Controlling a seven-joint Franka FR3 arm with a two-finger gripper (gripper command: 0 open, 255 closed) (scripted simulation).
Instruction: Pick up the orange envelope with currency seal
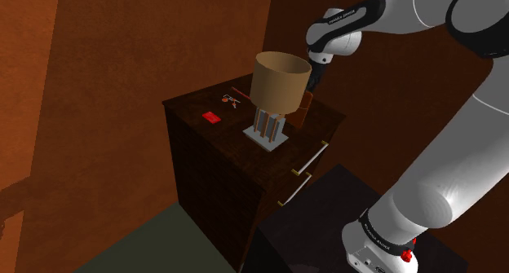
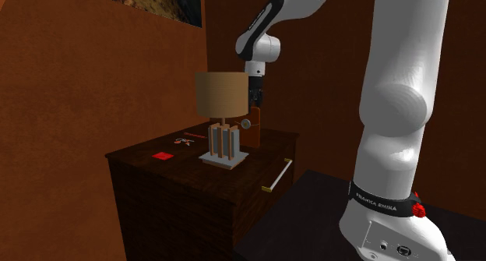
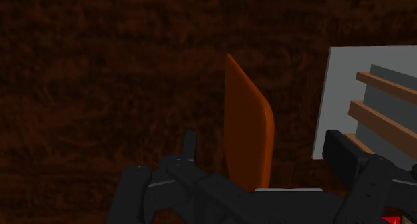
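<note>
The orange envelope (image 3: 247, 132) stands on its edge on the dark wooden dresser top (image 3: 100, 89); a round grey seal is visible on it. In the shoulder view the envelope (image 1: 304, 111) rises just behind the lamp, and it appears beside the lamp as envelope (image 2: 254, 127) in the second exterior view. My black gripper (image 3: 264, 149) hangs straight above it, open. One finger (image 3: 189, 146) and the other finger (image 3: 341, 152) stand on either side of the envelope without touching it. The gripper (image 1: 315, 77) is just over the envelope's top edge, as the gripper (image 2: 255, 96) also shows.
A lamp with a tan shade (image 1: 281, 81) and a grey square base (image 3: 347, 95) with wooden slats stands right next to the envelope. A small red item (image 1: 213, 116) and a small reddish object (image 1: 232, 99) lie further along the dresser (image 1: 204, 157). Brown walls close in behind.
</note>
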